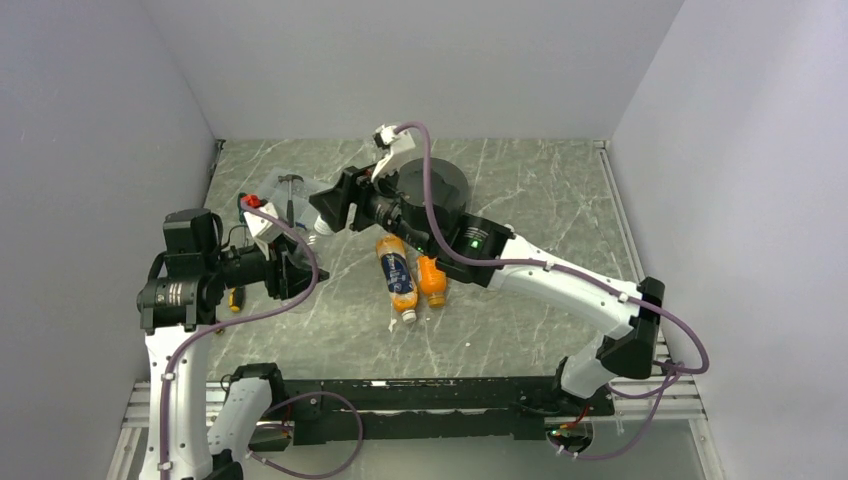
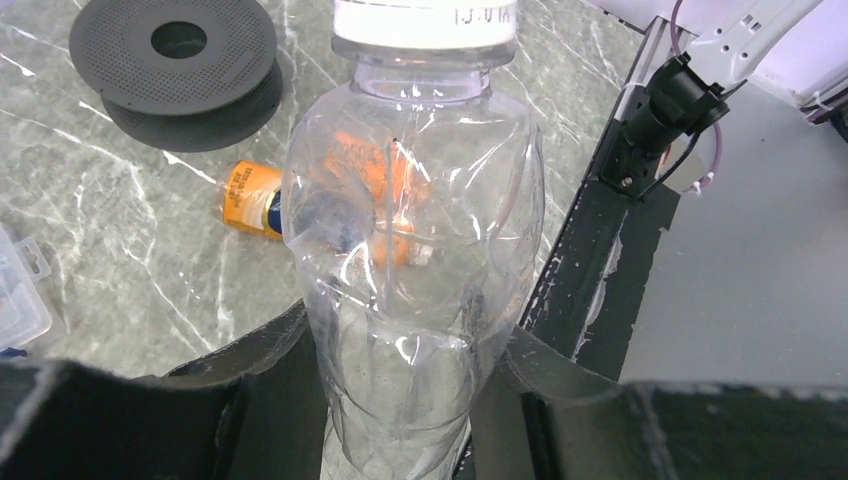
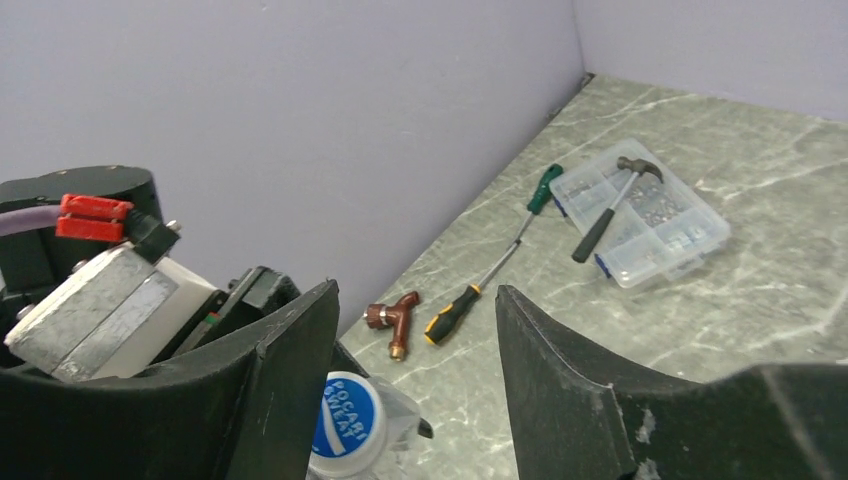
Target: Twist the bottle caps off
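The left gripper (image 2: 405, 375) is clamped on the lower body of the clear bottle (image 2: 410, 230). The white cap (image 3: 345, 425) of this bottle, with blue print, is beyond the fingers of the right gripper (image 3: 415, 330). These fingers stand apart, and the cap is partly hidden behind the finger at 9 o'clock; if they touch, I cannot tell. In the top view, the tall orange bottle (image 1: 397, 275) and the short orange bottle (image 1: 432, 282) lie side by side at 5 o'clock from the right gripper.
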Available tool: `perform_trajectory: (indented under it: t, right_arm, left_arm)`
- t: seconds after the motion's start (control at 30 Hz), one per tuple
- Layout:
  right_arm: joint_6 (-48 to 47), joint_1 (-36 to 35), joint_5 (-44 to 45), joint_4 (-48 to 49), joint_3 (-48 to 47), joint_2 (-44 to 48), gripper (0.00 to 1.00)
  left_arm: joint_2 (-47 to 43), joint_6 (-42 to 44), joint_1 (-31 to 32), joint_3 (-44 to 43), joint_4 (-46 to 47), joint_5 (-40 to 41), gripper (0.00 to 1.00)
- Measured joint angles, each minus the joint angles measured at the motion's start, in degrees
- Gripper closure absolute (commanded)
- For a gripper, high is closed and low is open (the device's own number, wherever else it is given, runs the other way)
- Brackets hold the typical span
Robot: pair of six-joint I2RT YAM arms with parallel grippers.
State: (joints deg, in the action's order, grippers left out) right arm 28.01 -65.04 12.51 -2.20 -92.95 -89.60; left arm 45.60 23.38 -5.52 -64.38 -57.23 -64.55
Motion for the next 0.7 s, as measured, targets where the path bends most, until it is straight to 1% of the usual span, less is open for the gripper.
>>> perform_trajectory:
  t: [0.27,0.5,0.7]
  right_arm:
    - [0.28,0.72,0.5,-5.25,-2.27,1.22,0.42]
    - [0.92,0.72,-1.44,-5.49,-2.38,1.22,0.41]
    - [1.77,0.72,-3.32,-5.44,-2.43,0.33,0.47]
  left_arm:
    - [-0.76,0.09,0.13,0.31,1.33,0.96,0.72]
    - [-0.72,-0.85,0.15,1.4,3.45,2.19,0.74]
    - [0.44,-3.39,0.15,2.29,5.99,3.02,0.74]
